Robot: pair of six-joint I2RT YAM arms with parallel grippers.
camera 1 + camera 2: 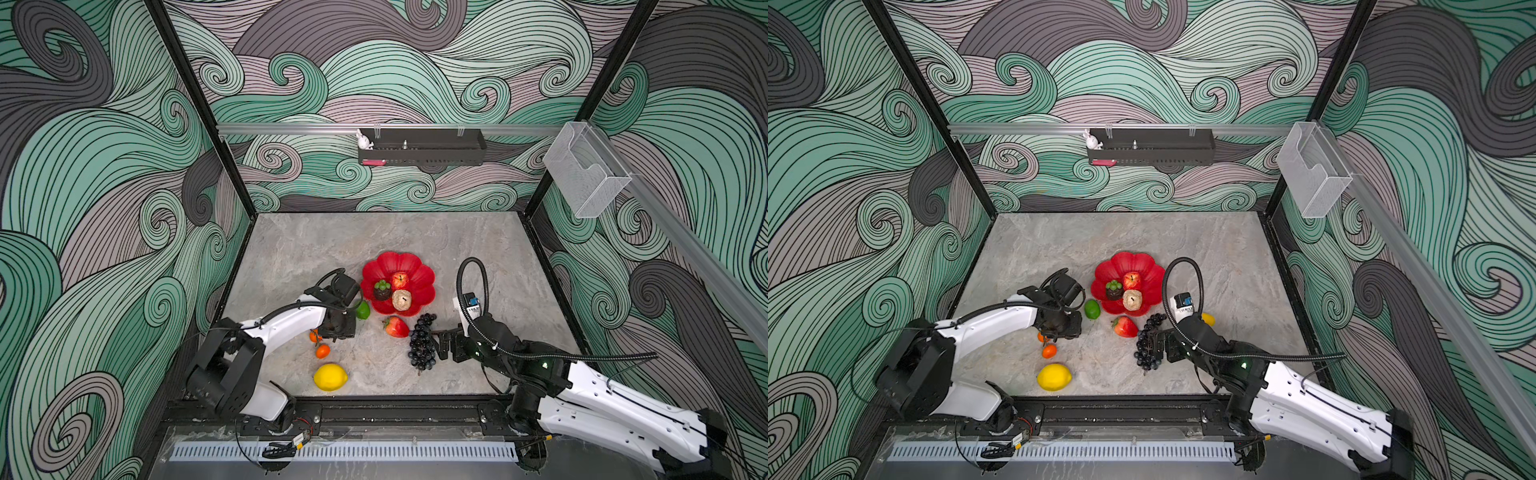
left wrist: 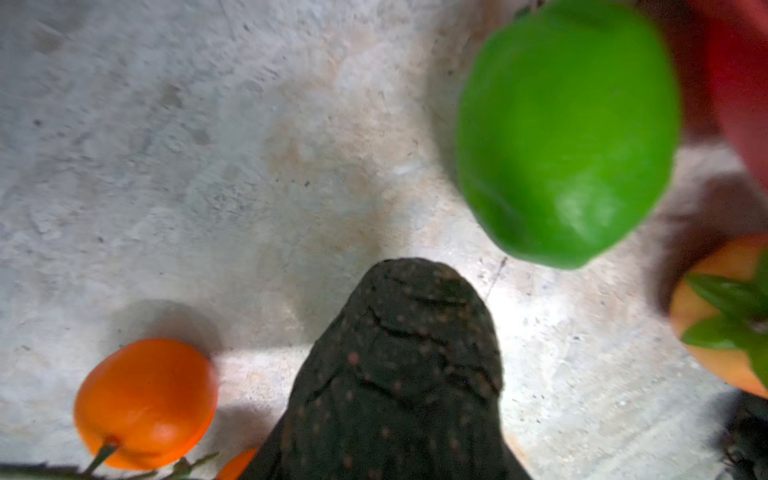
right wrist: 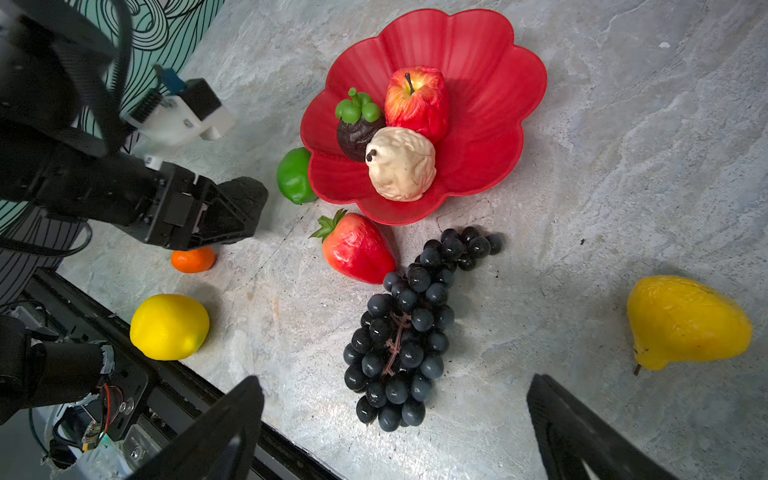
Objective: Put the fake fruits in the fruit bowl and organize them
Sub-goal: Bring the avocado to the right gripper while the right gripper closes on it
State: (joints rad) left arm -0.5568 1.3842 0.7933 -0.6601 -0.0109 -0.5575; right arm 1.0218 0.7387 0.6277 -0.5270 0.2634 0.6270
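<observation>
Three fruits sit in the red bowl (image 1: 423,286) near the middle of the grey table (image 1: 332,249): a red apple (image 1: 400,280), a dark round fruit with a green cap (image 1: 382,291) and a cream lumpy fruit (image 1: 402,300). They are bunched together and touching. Every other fruit I can see is outside the bowl.

A lime (image 1: 363,310) lies just beside the rim on my left arm's side, and a strawberry (image 1: 397,327) lies just in front of the rim. The bunch of dark grapes (image 1: 423,343) touches the strawberry's tip. A lemon (image 1: 330,377) is near the front edge, with a small orange (image 1: 323,351) between it and my left claw (image 3: 251,203). A second orange (image 1: 314,336) is partly hidden under that claw. A yellow pear (image 3: 685,322) lies well apart from the bowl, beyond the grapes on the right arm's side.

My left claw is closed on a dark bumpy avocado (image 2: 399,374), close to the lime. I cannot tell whether the avocado is off the table.

My right claw (image 1: 440,345) is spread wide and holds nothing, just beside the grapes. From its wrist camera, the near end of the bunch shows between the two fingers (image 3: 232,428), and neither finger touches it.
</observation>
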